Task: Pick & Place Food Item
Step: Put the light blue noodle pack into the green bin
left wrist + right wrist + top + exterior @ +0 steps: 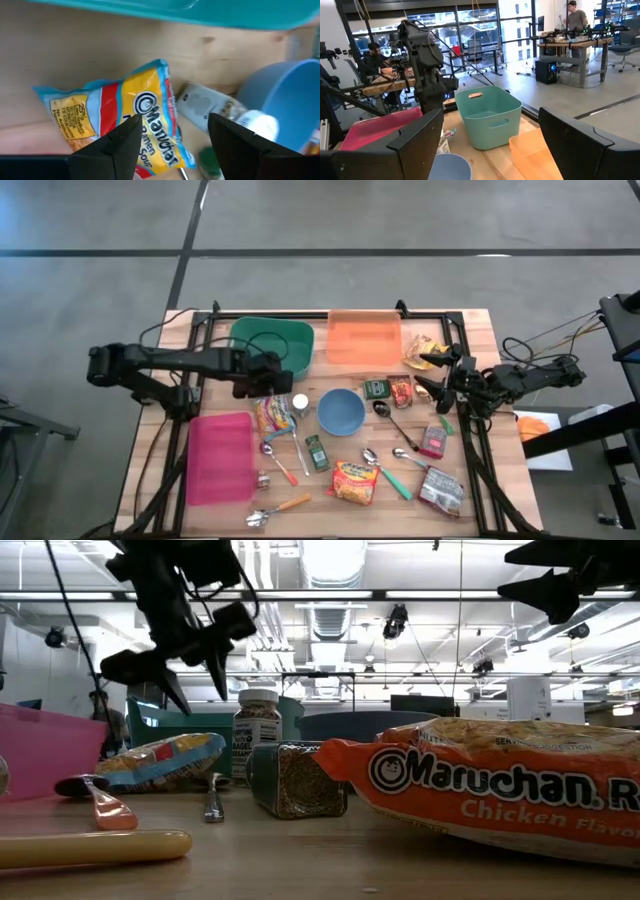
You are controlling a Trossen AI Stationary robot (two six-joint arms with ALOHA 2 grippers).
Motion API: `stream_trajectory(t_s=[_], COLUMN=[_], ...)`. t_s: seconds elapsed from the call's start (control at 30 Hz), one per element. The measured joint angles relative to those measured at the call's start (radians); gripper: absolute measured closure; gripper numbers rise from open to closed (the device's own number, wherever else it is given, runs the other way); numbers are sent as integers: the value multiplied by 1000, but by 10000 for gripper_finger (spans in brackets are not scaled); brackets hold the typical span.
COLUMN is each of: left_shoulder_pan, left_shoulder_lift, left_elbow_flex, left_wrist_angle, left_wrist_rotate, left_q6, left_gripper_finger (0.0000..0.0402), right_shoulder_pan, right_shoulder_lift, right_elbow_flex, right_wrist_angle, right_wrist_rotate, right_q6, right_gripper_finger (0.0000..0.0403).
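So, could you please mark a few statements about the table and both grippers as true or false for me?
1. The left gripper hangs open above the blue-edged ramen packet. True.
2. The right gripper is shut on a spoon. False: it is open and holds nothing.
3. The blue bowl sits inside the orange bin. False: it stands on the table, nearer the middle.
4. The pink bin lies on the left arm's side. True.
5. The green bin and the orange bin stand side by side. True.
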Motion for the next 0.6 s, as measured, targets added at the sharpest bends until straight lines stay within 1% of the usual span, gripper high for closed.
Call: stream_trajectory(t_s=[0.13, 0.33, 0.6], left_shoulder_pan=[-11, -28, -32], left_shoulder_lift=[51, 108, 124], left_elbow_flex=[1, 2, 7], left_wrist_angle=[7, 31, 27], left_wrist_rotate=[-7, -66, -163], left_q6=[-25, -33, -18], left_gripper_finger=[174, 174, 174], right_shoulder_pan=[0, 0, 0], right_shoulder_lift=[0, 0, 0], right_elbow_flex=[0, 0, -1], right_wrist_angle=[0, -4, -12], right_wrist_rotate=[0, 0, 0], right_q6=[-2, -18, -26], right_gripper_finger=[76, 76, 76])
